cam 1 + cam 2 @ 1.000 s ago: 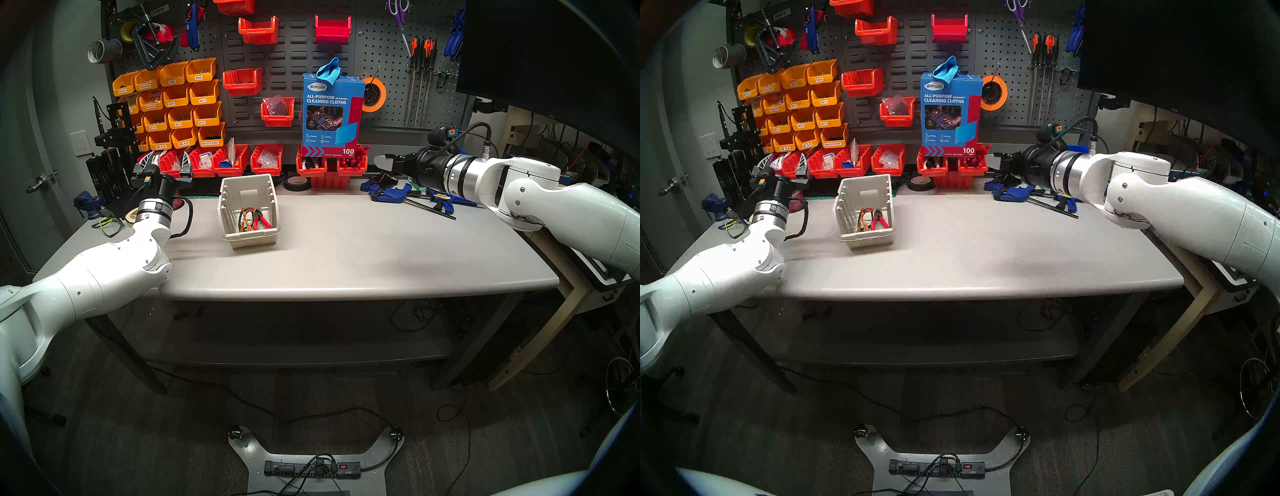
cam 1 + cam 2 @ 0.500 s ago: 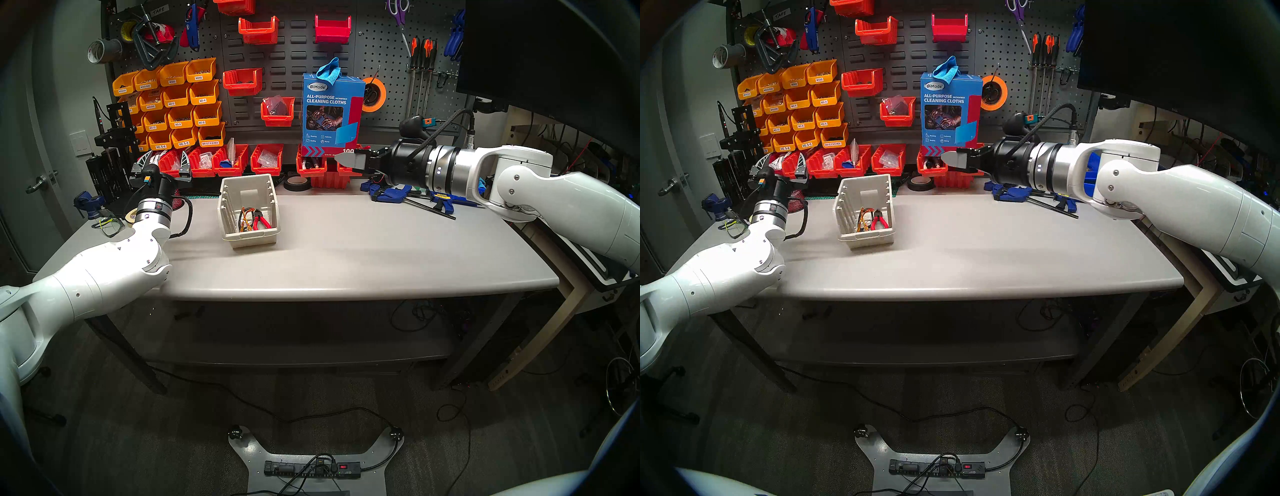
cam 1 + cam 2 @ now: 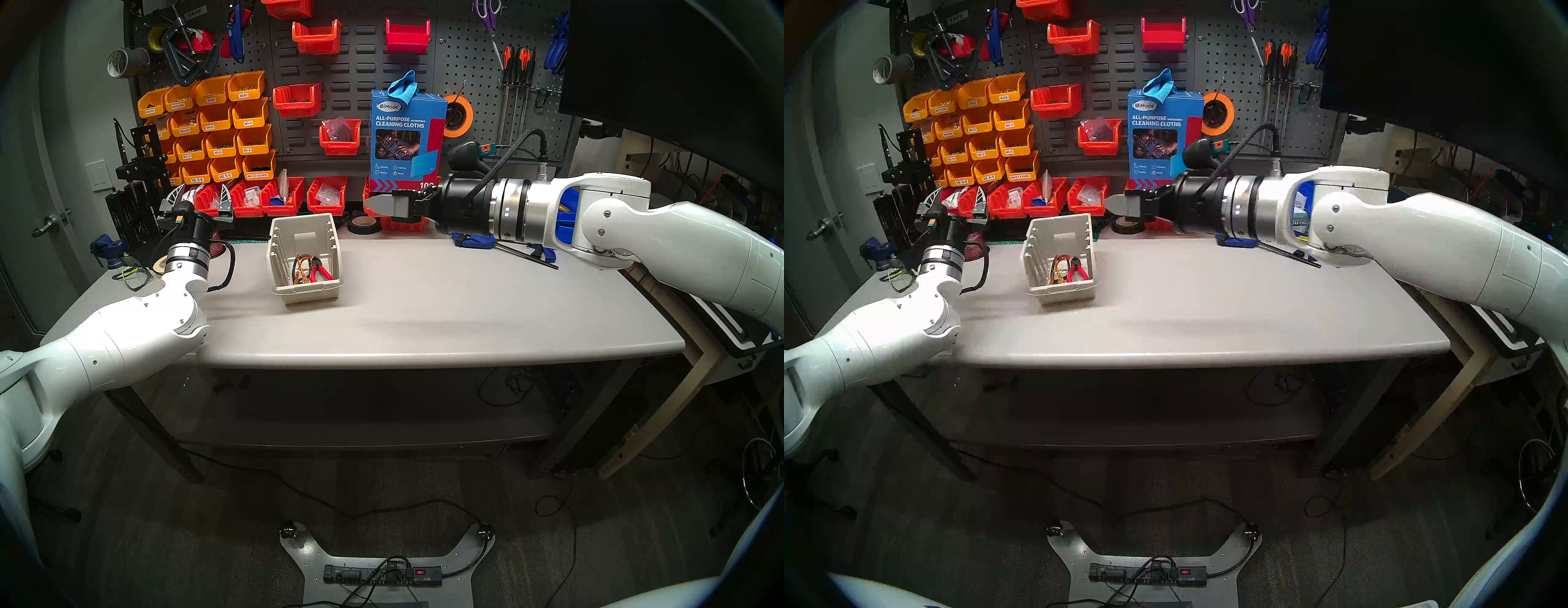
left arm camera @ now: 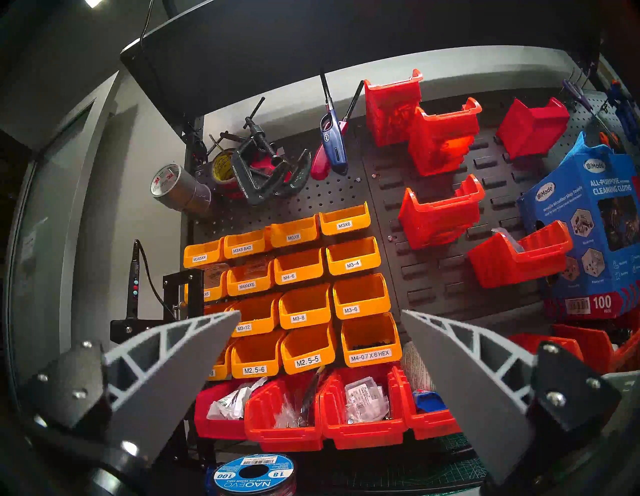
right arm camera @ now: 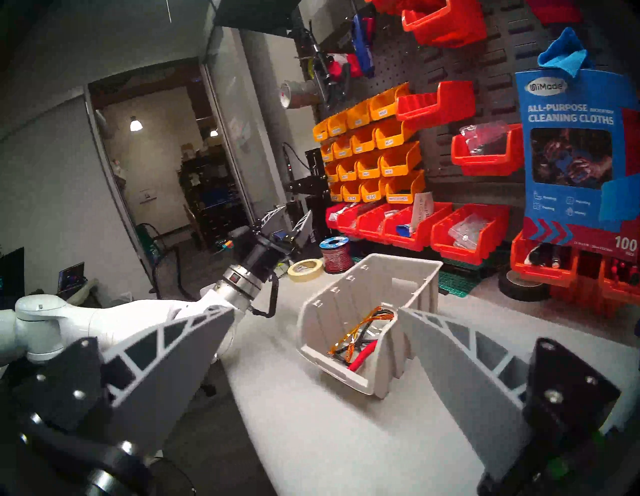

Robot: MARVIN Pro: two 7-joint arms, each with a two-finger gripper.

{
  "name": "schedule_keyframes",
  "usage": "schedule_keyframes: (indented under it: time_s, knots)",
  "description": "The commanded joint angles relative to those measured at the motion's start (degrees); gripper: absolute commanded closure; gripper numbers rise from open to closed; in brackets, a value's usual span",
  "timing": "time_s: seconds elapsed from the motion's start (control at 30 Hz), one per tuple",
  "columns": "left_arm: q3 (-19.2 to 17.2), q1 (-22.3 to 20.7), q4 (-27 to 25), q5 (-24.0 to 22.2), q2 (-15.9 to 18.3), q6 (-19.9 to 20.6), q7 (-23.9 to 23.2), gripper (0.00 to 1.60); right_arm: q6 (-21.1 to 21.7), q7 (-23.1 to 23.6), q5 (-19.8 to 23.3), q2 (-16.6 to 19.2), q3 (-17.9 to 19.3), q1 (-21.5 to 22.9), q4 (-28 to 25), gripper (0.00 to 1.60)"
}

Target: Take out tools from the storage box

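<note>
A grey workbench [image 3: 424, 305] stands before a pegboard of red and orange bins. Above its back edge the right gripper [image 3: 384, 206] hovers level, jaws spread and empty. Below and to its left sits the beige storage box [image 3: 303, 259], holding red-handled pliers [image 3: 319, 271] beside a bundle of orange and black wires. Farther left, the left gripper [image 3: 199, 201] is also spread and empty. To do this well, tip the wrist down over the box and descend astride the pliers, clear of the walls

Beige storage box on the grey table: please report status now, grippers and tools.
Left gripper open, empty. Right gripper open, empty, above table, right of beige ribbed plastic storage box. Red-handled pliers and orange and black wire bundle inside box. Nothing blocking.
</note>
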Motion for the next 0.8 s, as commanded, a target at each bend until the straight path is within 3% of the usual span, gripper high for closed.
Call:
schedule_keyframes:
  time_s: [0.0,0.47,0.77]
  knots:
    - [-0.4,-0.71,0.15,0.11,0.14,-0.19,-0.24,0.0,0.55,0.53,-1.33,-3.14,-0.74,-0.46,-0.37,0.0]
    - [-0.43,-0.69,0.15,0.14,0.14,-0.19,-0.24,0.0,-0.4,0.27,-1.6,-9.31,-0.65,-0.97,0.65,0.0]
    - [-0.47,-0.66,0.15,0.13,0.14,-0.19,-0.3,0.0,-1.45,-6.2,1.77,-15.0,-1.15,-3.15,6.18,0.0]
